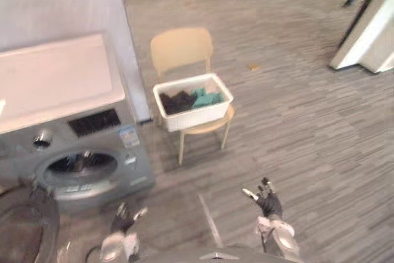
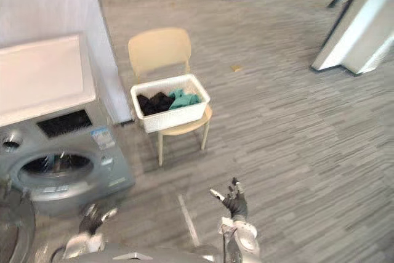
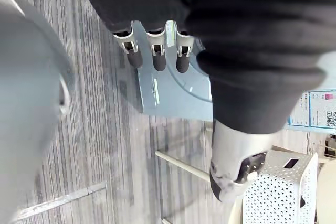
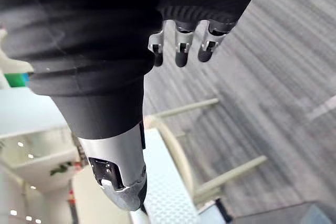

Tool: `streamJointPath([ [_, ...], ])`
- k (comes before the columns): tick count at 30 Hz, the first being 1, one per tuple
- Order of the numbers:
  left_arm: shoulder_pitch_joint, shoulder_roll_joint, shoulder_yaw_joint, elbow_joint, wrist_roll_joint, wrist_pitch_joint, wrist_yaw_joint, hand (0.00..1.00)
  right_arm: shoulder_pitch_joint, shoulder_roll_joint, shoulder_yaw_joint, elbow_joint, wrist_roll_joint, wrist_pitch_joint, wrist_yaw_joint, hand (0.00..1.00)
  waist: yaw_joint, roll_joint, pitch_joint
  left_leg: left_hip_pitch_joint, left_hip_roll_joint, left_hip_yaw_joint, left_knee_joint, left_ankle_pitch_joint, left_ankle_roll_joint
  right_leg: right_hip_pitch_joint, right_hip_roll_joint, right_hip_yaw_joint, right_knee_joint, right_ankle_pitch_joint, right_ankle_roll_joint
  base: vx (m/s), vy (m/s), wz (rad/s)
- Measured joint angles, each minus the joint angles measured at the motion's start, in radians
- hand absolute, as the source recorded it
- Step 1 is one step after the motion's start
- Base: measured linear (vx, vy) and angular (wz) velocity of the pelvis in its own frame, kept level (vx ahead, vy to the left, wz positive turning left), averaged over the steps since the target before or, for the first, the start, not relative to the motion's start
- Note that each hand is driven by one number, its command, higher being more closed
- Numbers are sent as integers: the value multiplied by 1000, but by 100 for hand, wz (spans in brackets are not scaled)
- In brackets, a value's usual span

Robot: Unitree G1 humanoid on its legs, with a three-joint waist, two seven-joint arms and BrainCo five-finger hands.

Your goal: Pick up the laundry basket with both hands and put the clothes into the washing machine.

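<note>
Now: basket on chair, both hands empty

Roughly half the scene is floor (image 1: 295,121): grey, striped, plank-like or carpet strips, flat. A pale tape line (image 1: 209,220) lies on it between the hands, and a small brown scrap (image 1: 253,66) lies past the chair. A pale smooth wall panel (image 1: 92,4) rises at the back left. White angled partitions (image 1: 369,41) stand at the far right.

The washing machine (image 1: 74,152) sits at the left against the wall panel. It is a grey front loader, boxy, with a flat white top (image 1: 55,78) and a round dark porthole (image 1: 83,164). A round dark door (image 1: 24,226) looks swung open at the lower left.

The chair (image 1: 181,47) stands just beside the machine's right side, with a narrow gap between them. It is beige, with a rounded backrest and thin legs. The basket (image 1: 194,118) rests on its seat: white plastic, rectangular, with a rolled rim and perforated walls. The clothes (image 1: 177,101) lie inside, a dark heap on the left and a teal piece (image 1: 206,98) on the right, both below the rim.

Open floor spreads wide to the right of the chair and in front of it.

The left hand (image 1: 125,218) is low, before the machine's front. Its fingers (image 3: 157,59) are straight and hold nothing. The right hand (image 1: 269,204) is low at the right, over bare floor. Its fingers (image 4: 181,53) are relaxed and spread, also empty. Both hands are well apart from the basket.
</note>
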Motion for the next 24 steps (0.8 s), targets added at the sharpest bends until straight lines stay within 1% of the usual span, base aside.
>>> streamJointPath([
  [1,7,-1,-1,7,0,2,-1,0,-14,10,-1,-37,-2,-1,-20,0,9,-1,0,-48,9,-75,51,70,13,-18,17,33,5,5,-22,-33,-34,-70],
  [2,10,0,5,8,-6,2,-2,0,-28,14,-1,-50,-12,-3,-36,0,16,-5,1,-88,6,-112,89,84,21,-28,18,54,5,8,-32,-29,10,-62],
  [3,-1,-16,6,9,-6,4,0,0,-68,9,-4,-64,-32,-6,-62,0,16,-18,2,-117,-62,-150,57,-63,0,-51,14,84,6,7,-33,-11,64,-59],
  [4,-7,-38,-3,11,-2,9,-1,0,-109,-13,-6,-83,-38,-7,-88,0,16,1,1,-108,-164,-167,-74,-163,8,-81,9,118,16,9,-36,4,87,-64],
  [5,-6,-50,-6,11,0,10,-1,0,-128,-23,-3,-89,-39,-12,-96,0,21,15,1,-93,-204,-164,-145,-183,25,-98,14,135,32,11,-39,23,94,-78],
  [6,1,-68,-7,13,1,13,0,0,-148,-33,2,-93,-40,-17,-106,0,28,43,3,-51,-263,-154,-254,-214,89,-119,35,159,85,-10,-25,35,100,-65],
  [7,5,-66,-8,13,-1,13,0,0,-148,-29,2,-90,-42,-17,-109,0,30,38,3,-32,-270,-143,-273,-248,103,-132,38,166,125,-32,-17,65,105,-46],
  [8,4,-50,-1,9,-5,13,1,0,-120,1,12,-109,-63,-15,-117,0,32,-10,5,33,-301,-112,-289,-263,90,-148,13,183,251,-94,30,117,26,-36],
  [9,-15,-33,-3,13,2,13,2,0,-114,10,30,-128,-78,-15,-116,0,34,-39,6,60,-310,-94,-282,-283,81,-206,7,203,392,-109,107,107,-13,-36],
  [10,-16,-28,-7,18,2,16,1,0,-112,10,46,-140,-78,-14,-116,0,31,-44,2,63,-306,-84,-279,-292,77,-234,6,204,457,-101,144,101,-45,-33],
  [11,-16,-17,-30,27,11,22,2,0,-95,16,58,-176,-79,-15,-109,0,18,-52,-3,73,-309,-85,-283,-292,85,-268,-19,174,532,-78,153,57,-18,-5],
  [12,-35,-14,-55,27,24,23,2,0,-77,14,55,-199,-88,-15,-106,0,8,-53,-1,87,-324,-87,-307,-290,91,-300,-61,96,583,-60,122,81,-25,11],
  [13,-41,-12,-69,24,24,23,3,0,-74,10,50,-199,-99,-15,-105,0,5,-57,-2,101,-331,-90,-323,-287,95,-308,-81,59,600,-61,86,168,-47,24],
  [14,-52,-11,-92,21,24,25,9,0,-59,5,35,-204,-112,-15,-105,0,0,-65,-8,114,-350,-104,-353,-281,96,-307,-116,3,592,-97,19,174,-58,35],
  [15,-63,-11,-116,16,24,25,16,0,-49,3,20,-215,-114,-15,-104,0,-2,-64,-9,114,-353,-122,-360,-281,95,-311,-138,-24,577,-123,-6,215,-99,59],
  [16,-78,-14,-140,15,24,25,19,0,-43,3,2,-225,-114,-15,-105,0,-9,-59,-8,111,-354,-153,-371,-280,94,-331,-160,-30,560,-137,-12,174,-129,72],
  [17,-84,-15,-159,15,25,25,19,0,-42,3,-13,-234,-114,-15,-105,0,-17,-53,-8,114,-353,-181,-387,-276,86,-345,-179,-21,537,-139,-8,241,-211,81],
  [18,-88,-16,-173,16,26,25,18,0,-43,3,-30,-241,-113,-15,-105,0,-23,-49,-10,119,-350,-208,-401,-269,74,-358,-197,6,498,-130,6,296,-291,85],
  [19,-93,-16,-194,16,35,25,18,0,-43,0,-49,-255,-113,-15,-105,0,-24,-41,-8,130,-333,-230,-409,-264,48,-368,-212,60,414,-101,19,280,-297,69],
  [20,-93,-16,-195,17,43,25,18,0,-44,-2,-53,-262,-113,-15,-105,0,-23,-40,-9,135,-325,-240,-406,-262,26,-369,-214,82,362,-72,25,310,-348,60],
  [21,-91,-9,-196,20,45,25,19,0,-44,0,-57,-281,-113,-17,-105,0,-16,-48,-15,137,-310,-255,-381,-278,-16,-360,-228,111,238,38,22,289,-403,44],
  [22,-91,13,-192,29,53,26,20,0,-42,3,-59,-286,-113,-17,-105,0,-10,-77,-28,136,-297,-282,-349,-304,-61,-351,-232,123,195,158,147,280,-435,36],
  [23,-99,-4,-191,46,55,29,20,0,-49,-10,-60,-279,-113,-16,-105,0,-4,-40,-24,146,-266,-298,-343,-309,-72,-347,-205,100,218,137,144,245,-420,18],
  [24,-89,-39,-191,47,67,31,16,0,-50,-40,-62,-282,-114,-14,-106,0,7,11,-34,154,-220,-302,-362,-293,-68,-330,-158,77,211,122,133,248,-338,-4],
])
